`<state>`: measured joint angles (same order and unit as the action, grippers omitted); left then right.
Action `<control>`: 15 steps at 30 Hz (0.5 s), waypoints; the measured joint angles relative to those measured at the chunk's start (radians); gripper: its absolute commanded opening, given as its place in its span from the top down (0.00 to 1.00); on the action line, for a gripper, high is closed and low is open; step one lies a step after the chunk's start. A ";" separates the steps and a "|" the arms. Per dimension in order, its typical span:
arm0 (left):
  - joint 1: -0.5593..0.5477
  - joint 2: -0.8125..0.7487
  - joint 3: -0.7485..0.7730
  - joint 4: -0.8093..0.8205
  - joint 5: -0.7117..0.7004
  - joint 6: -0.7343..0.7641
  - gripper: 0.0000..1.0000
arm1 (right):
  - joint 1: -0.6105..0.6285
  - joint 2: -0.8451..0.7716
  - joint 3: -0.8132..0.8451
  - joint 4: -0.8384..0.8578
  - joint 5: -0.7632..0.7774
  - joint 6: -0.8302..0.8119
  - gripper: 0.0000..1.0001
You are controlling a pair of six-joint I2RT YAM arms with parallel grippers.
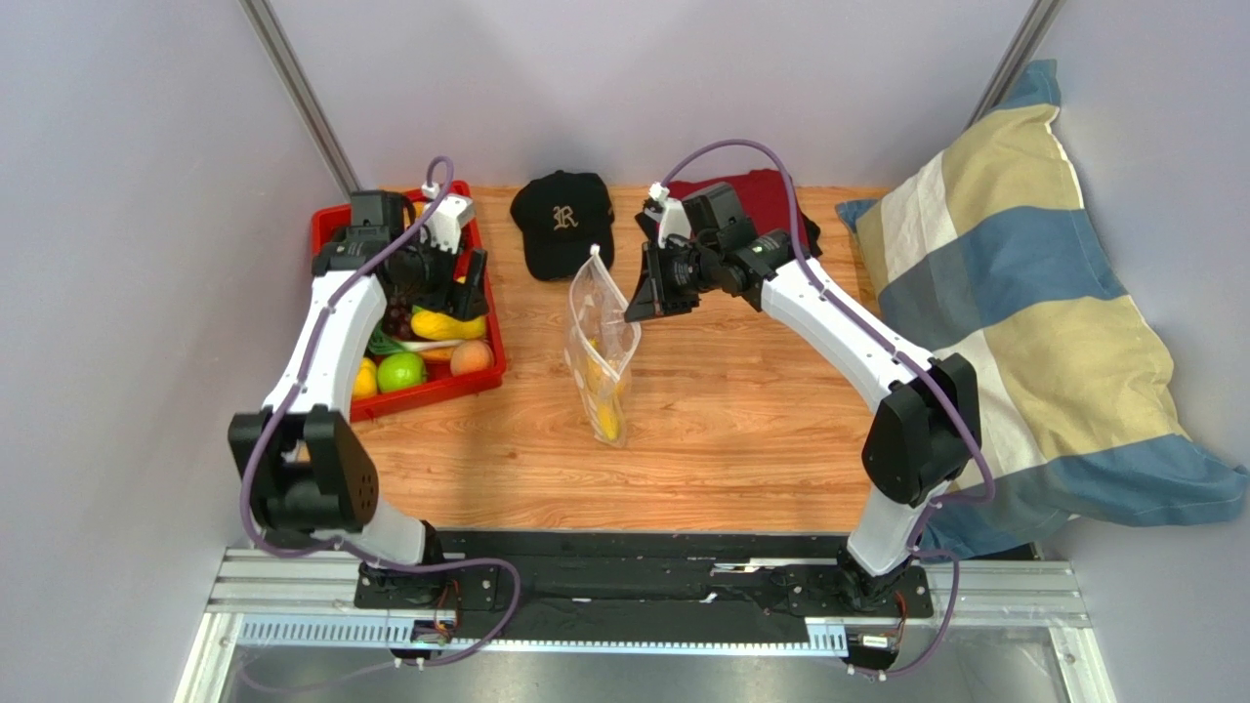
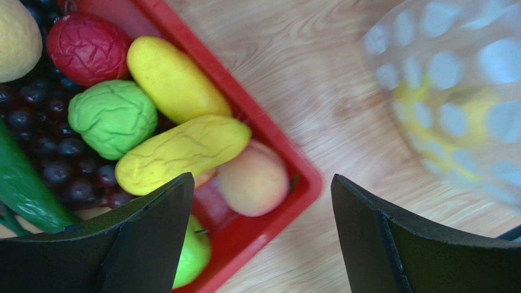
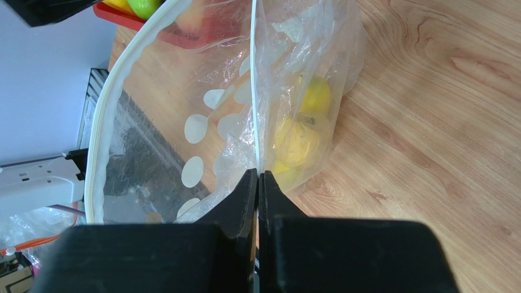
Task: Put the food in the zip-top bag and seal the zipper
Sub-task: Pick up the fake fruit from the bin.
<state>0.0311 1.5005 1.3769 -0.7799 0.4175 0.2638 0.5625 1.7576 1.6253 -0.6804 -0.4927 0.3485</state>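
Observation:
The zip-top bag (image 1: 602,344) stands on the wooden table, clear with pale dots, and yellow food (image 3: 299,140) lies at its bottom. My right gripper (image 3: 258,174) is shut on the bag's top edge and holds the mouth up. The white zipper (image 3: 107,110) curves round the open mouth. My left gripper (image 2: 263,183) hangs open and empty over the near corner of the red tray (image 2: 257,119). Below it lie a peach fruit (image 2: 254,180), yellow pieces (image 2: 183,152), a green lump (image 2: 113,116) and dark grapes (image 2: 55,159). The bag (image 2: 452,91) shows to the right of that gripper.
A black cap (image 1: 562,220) and a dark red cloth (image 1: 763,198) lie at the back of the table. A striped pillow (image 1: 1027,322) fills the right side. The red tray (image 1: 440,396) sits at the left, against the wall.

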 measured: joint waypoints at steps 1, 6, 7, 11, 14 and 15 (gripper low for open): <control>0.008 0.034 0.018 -0.023 -0.009 0.051 0.11 | 0.000 -0.002 0.000 -0.002 0.000 -0.005 1.00; 0.012 0.144 0.106 -0.126 -0.078 0.328 0.13 | 0.000 -0.002 0.000 -0.004 -0.005 -0.015 1.00; 0.012 0.159 0.125 -0.153 -0.085 0.381 0.15 | 0.000 -0.002 0.000 -0.004 -0.006 -0.017 1.00; 0.012 0.258 0.225 -0.257 -0.110 0.596 0.16 | 0.000 -0.002 0.000 -0.005 -0.016 -0.018 1.00; 0.012 0.317 0.239 -0.293 -0.121 0.722 0.19 | 0.000 -0.002 0.000 -0.004 -0.026 -0.017 1.00; 0.012 0.336 0.243 -0.314 -0.122 0.760 0.19 | 0.000 -0.002 0.000 -0.005 -0.030 -0.018 1.00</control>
<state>0.0429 1.8370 1.6203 -1.0935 0.2958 1.0241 0.5625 1.7557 1.6253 -0.6849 -0.5224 0.3309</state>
